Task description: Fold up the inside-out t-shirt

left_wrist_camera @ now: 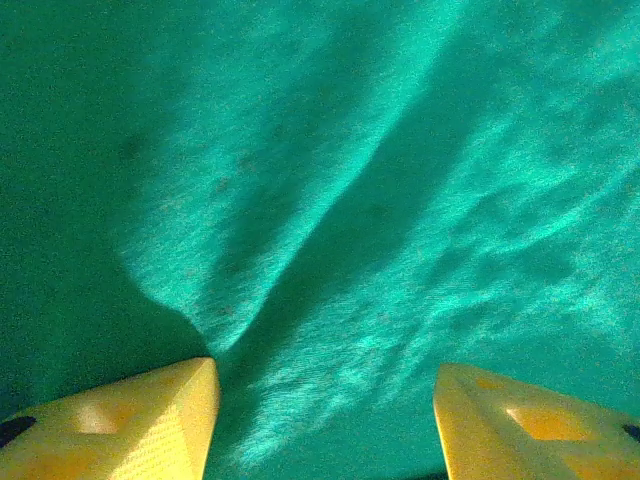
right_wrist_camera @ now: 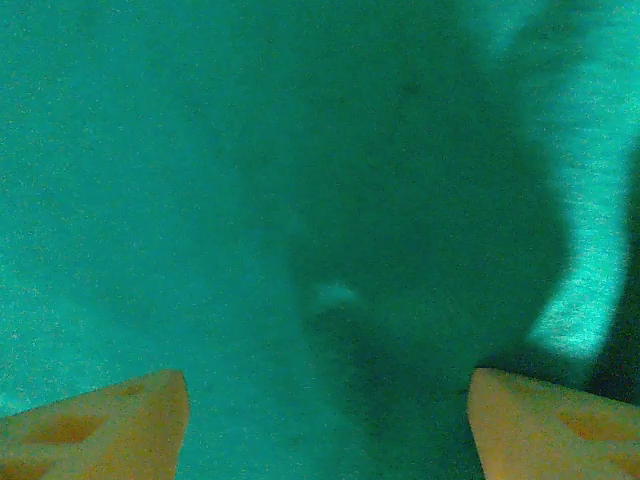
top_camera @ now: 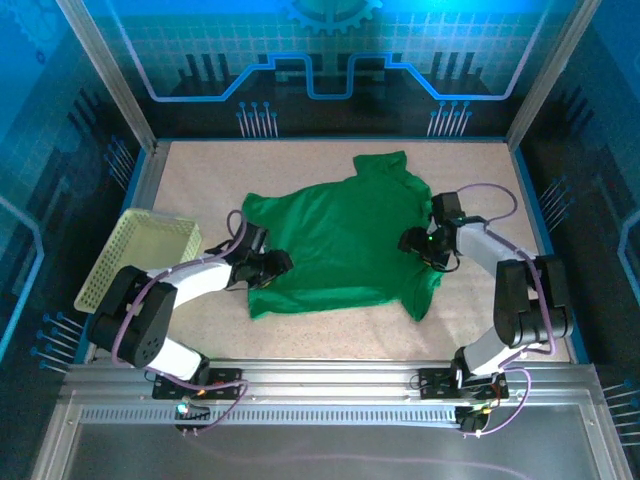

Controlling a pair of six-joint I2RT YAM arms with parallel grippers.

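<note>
1. Shirt position: the inside-out t-shirt [top_camera: 340, 240] lies spread flat near the middle of the table [top_camera: 480, 180], between the two grippers.
2. Its long axis runs left to right, tilted a little so that the right end sits farther from the arm bases.
3. A straight edge, apparently the hem, faces left toward the basket [top_camera: 140, 255]. Two lobes that look like sleeves stick out at the right end, one pointing to the far side and one to the near side.
4. The left gripper [top_camera: 272, 265] sits over the shirt's near-left part, close to the straight edge. In the left wrist view its yellow fingers [left_wrist_camera: 150, 420] stand apart over the cloth, and a soft ridge in the fabric runs toward the gap between them; nothing is clamped.
5. The right gripper [top_camera: 420, 245] sits at the shirt's right edge, between the two lobes. In the right wrist view its fingers [right_wrist_camera: 560, 420] are spread wide above smooth, shadowed green fabric, and they hold nothing.
6. The basket stands tilted at the table's left edge, apart from the shirt.
</note>
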